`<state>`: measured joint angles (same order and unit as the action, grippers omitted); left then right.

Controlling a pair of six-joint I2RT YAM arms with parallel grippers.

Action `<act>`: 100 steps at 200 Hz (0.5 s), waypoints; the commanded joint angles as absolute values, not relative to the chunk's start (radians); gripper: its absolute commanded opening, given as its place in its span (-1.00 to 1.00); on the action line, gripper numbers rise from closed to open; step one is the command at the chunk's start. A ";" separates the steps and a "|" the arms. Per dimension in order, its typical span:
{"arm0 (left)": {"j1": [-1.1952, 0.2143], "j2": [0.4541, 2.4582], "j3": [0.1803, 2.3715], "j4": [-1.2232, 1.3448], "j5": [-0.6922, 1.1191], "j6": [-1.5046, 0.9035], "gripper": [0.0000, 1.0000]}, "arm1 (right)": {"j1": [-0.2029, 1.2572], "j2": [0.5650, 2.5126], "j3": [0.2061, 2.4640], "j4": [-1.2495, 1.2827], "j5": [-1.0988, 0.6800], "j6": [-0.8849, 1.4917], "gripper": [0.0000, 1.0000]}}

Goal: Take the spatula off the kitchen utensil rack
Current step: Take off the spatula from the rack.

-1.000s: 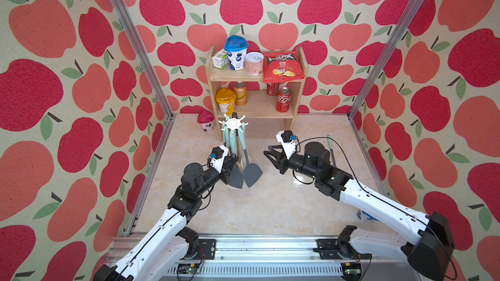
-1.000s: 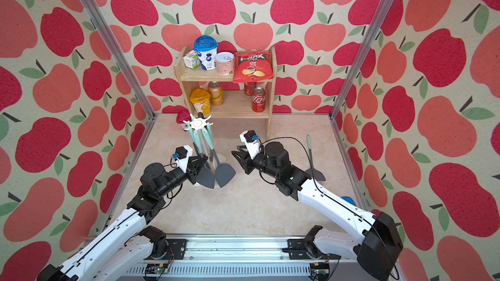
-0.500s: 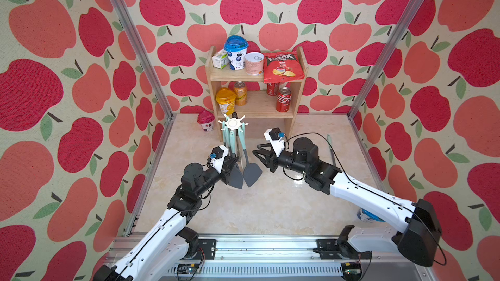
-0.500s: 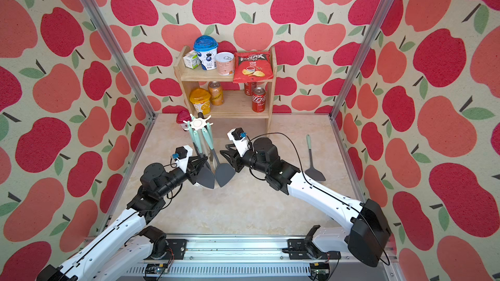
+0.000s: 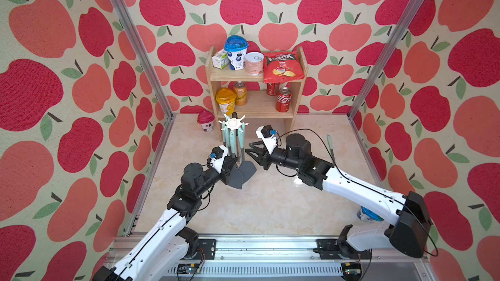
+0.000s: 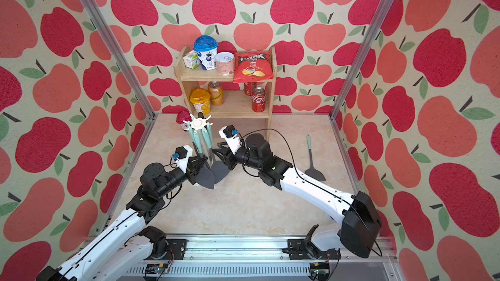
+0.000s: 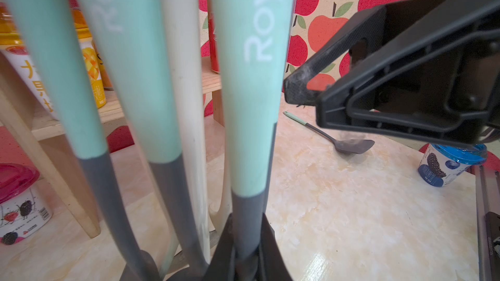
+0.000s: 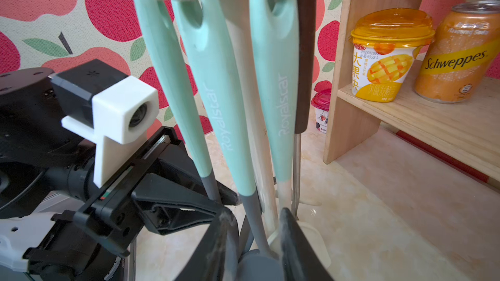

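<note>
At least five hanging utensils [image 8: 216,90], one rack [image 5: 232,123], one loose spatula [image 6: 315,174], three cans [image 5: 283,100], four cups [image 5: 235,52], one tin [image 5: 254,63], one carton [image 5: 219,59], one chip bag [image 5: 282,67].

Wooden shelf [image 5: 259,105] and hanging utensils [image 5: 232,141] crowd the rack [image 5: 232,123].

1. You've got a glossy, marble-look counter [image 5: 270,212].
2. Spatula [image 7: 251,90]: smooth matt mint handle, matt grey neck.
3. Rack [image 5: 232,123]: smooth white plastic, by the look.
4. Shelf [image 5: 257,104]: bare pale wood.
5. Fingers [image 7: 378,77]: matt black plastic, fine-textured, scuffed.
</note>
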<state>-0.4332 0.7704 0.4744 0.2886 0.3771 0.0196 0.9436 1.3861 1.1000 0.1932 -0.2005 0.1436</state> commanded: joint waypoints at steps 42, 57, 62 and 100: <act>-0.439 0.771 0.489 0.207 0.375 0.032 -1.00 | 0.960 1.426 1.172 0.203 -0.203 0.102 -0.30; -0.439 0.769 0.488 0.206 0.376 0.031 -1.00 | 0.960 1.439 1.182 0.199 -0.202 0.094 -0.32; -0.439 0.769 0.488 0.207 0.376 0.031 -1.00 | 0.962 1.443 1.186 0.198 -0.202 0.092 -0.32; -0.439 0.773 0.489 0.206 0.374 0.033 -1.00 | 0.970 1.471 1.203 0.198 -0.198 0.082 -0.34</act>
<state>-0.4332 0.7704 0.4782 0.2806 0.3771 0.0200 0.9558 1.4525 1.1690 0.1928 -0.2001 0.1097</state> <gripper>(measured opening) 0.134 0.333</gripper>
